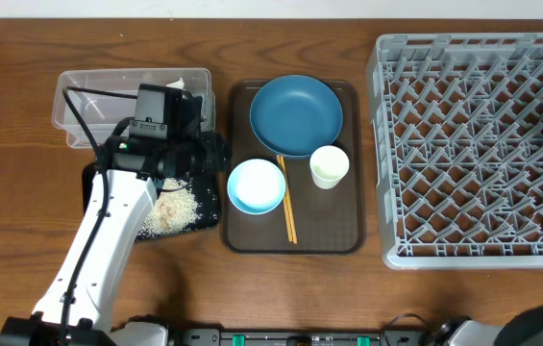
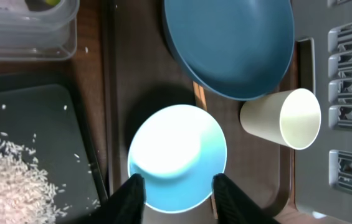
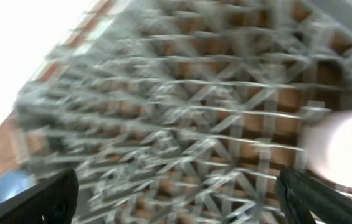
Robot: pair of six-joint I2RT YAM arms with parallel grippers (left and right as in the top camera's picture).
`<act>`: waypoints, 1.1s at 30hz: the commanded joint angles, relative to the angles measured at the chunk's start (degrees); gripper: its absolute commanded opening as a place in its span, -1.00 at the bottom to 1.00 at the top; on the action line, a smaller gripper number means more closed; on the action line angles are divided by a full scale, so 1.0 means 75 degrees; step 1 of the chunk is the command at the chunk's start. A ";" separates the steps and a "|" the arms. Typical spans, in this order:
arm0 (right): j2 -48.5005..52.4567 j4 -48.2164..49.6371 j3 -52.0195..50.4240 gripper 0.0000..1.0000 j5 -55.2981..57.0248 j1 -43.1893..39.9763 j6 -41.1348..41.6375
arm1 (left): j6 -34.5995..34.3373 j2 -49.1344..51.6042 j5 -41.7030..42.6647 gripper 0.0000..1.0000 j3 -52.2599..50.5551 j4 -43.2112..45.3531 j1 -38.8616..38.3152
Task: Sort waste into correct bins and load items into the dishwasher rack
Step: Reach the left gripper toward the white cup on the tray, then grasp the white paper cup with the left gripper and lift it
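1. Light-blue outside and inside, the small light-blue bowl (image 1: 256, 185) sits mouth up on the dark brown serving tray (image 1: 333, 235), close to that tray's left edge and a little toward its front.
2. Being round, it has no long axis. The choice is only which part of the rim to take, and the left side is the nearest.
3. Just right of it lie the thin wooden chopsticks (image 1: 287, 207), their length running front to back along the tray. A white cup (image 1: 329, 165) stands beyond them, and the large dark blue bowl (image 1: 296, 115) fills the tray's back half.
4. The left gripper (image 2: 179, 196) hangs at the serving tray's left edge, jaws part-way apart and grasping nothing. In the left wrist view its fingertips (image 2: 133, 198) frame the bowl's near rim, so the bowl lies straight ahead of the jaws.
5. Neither fingertip touches that rim.
6. The white left arm (image 1: 108, 231) reaches from the table's front edge over the shallow black tray (image 1: 211, 219), where loose white rice grains (image 1: 170, 211) are heaped.
7. This arm is far nearer the bowl, so I judge the pick to be its job.
8. The right gripper (image 3: 176, 183), released wide, is over the grey plastic dishwasher rack (image 1: 473, 144), well apart from the bowl. Its view is blurred.
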 commanded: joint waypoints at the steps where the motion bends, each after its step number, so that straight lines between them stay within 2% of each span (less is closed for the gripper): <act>1: -0.0399 -0.0367 0.0157 0.98 -0.0513 0.0647 -0.0452 | 0.0105 0.0003 -0.0055 -0.05 0.0041 0.0224 -0.0137; 8: -0.0396 -0.1026 0.0149 0.99 -0.0472 0.1950 -0.0519 | 0.0102 0.0265 -0.0058 0.04 0.0041 0.1749 -0.1032; 15: -0.0393 -0.1078 0.0149 0.98 0.0198 0.2804 -0.0595 | 0.0102 0.1239 -0.0058 0.04 0.0041 0.3258 -0.2107; 27: -0.0393 -0.1195 0.0149 0.99 0.0408 0.2911 -0.0597 | 0.0102 0.2987 -0.0058 0.02 0.0041 0.3660 -0.3101; 33: -0.0393 -0.1244 0.0149 0.98 0.0455 0.2911 -0.0597 | 0.0102 0.3127 -0.0055 -0.55 0.0041 0.3474 -0.3171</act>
